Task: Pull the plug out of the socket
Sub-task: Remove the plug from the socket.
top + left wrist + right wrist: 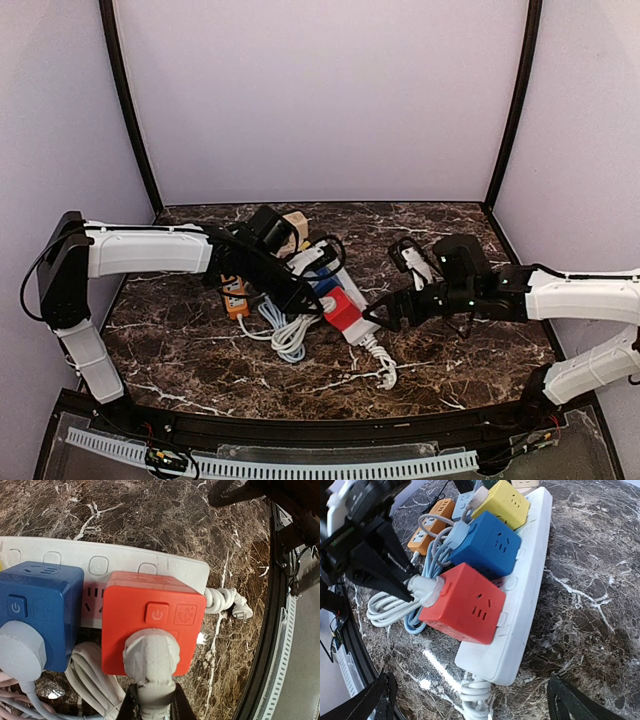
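A white plug [150,657] sits seated in the side face of a red cube socket [155,615]. The cube stands on a long white power strip [125,562]. My left gripper [152,706] is shut on the plug's neck, one black finger on each side of it. From the right wrist view, the same plug [422,587] shows between those black fingers, against the red cube [465,602]. My right gripper [470,682] is open wide, astride the near end of the strip [520,605] without touching it. Overhead, the left gripper [312,300] and right gripper [385,315] flank the red cube [342,308].
A blue cube [487,542] and a yellow cube [507,500] also stand on the strip, each with a cord plugged in. An orange strip [427,530] and looped white cables [285,335] lie to the left. A coiled cord with a loose plug [385,368] trails toward the table's front.
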Robot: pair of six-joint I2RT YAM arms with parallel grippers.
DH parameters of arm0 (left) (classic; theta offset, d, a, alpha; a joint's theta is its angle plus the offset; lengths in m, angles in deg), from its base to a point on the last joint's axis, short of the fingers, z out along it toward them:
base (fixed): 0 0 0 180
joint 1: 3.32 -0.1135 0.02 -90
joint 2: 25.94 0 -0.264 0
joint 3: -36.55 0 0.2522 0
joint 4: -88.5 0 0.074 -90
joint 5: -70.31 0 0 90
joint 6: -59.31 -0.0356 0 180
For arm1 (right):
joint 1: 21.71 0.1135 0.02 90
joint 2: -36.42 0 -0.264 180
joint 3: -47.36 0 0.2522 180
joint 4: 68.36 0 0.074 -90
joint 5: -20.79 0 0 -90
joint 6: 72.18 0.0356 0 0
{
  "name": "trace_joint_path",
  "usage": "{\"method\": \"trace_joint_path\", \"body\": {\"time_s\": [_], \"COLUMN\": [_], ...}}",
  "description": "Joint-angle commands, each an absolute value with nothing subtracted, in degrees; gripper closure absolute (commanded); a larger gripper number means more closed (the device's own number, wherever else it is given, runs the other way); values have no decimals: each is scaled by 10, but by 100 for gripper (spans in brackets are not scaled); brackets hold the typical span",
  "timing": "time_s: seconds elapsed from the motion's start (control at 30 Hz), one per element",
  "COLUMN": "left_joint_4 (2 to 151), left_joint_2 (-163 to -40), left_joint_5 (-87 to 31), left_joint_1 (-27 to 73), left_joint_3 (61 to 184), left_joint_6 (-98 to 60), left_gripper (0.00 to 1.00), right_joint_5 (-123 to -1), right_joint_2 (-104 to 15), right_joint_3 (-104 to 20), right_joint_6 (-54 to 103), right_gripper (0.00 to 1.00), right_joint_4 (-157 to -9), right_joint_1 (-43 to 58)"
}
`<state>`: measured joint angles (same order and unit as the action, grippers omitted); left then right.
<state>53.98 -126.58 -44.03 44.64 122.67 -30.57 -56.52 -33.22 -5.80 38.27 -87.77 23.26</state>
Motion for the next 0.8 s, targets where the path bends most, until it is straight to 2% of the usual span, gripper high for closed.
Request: {"method": "trace_joint_path", "body": {"time_s": [0.0,0.17,0.33,0.53,0.77], "left_joint_4": [585,600,603,595,593], "left_joint_2": [-1211,-1199,-1196,-1197,-1193], "left_joint_5": [-488,-500,-503,-500,-499], "left_joint_1": [426,418,415,414,414], "left_joint_3": [1219,1202,1196,1194,1195], "left_joint_6": [-303,-300,-293,-290,-287], "left_gripper": [99,99,99,99,99], "right_joint_5": [-752,-818,-932,-981,-1019], "right_joint_2": [-335,-399,-501,-583,-622], "right_joint_3": [-46,-84,-163,-223,-238], "right_joint_6": [398,402,395,375,360], "right_gripper": [1,1,1,1,1], "right_joint_4": [-862,-852,-924,-965,-985], "right_joint_1": [324,385,440,464,470]}}
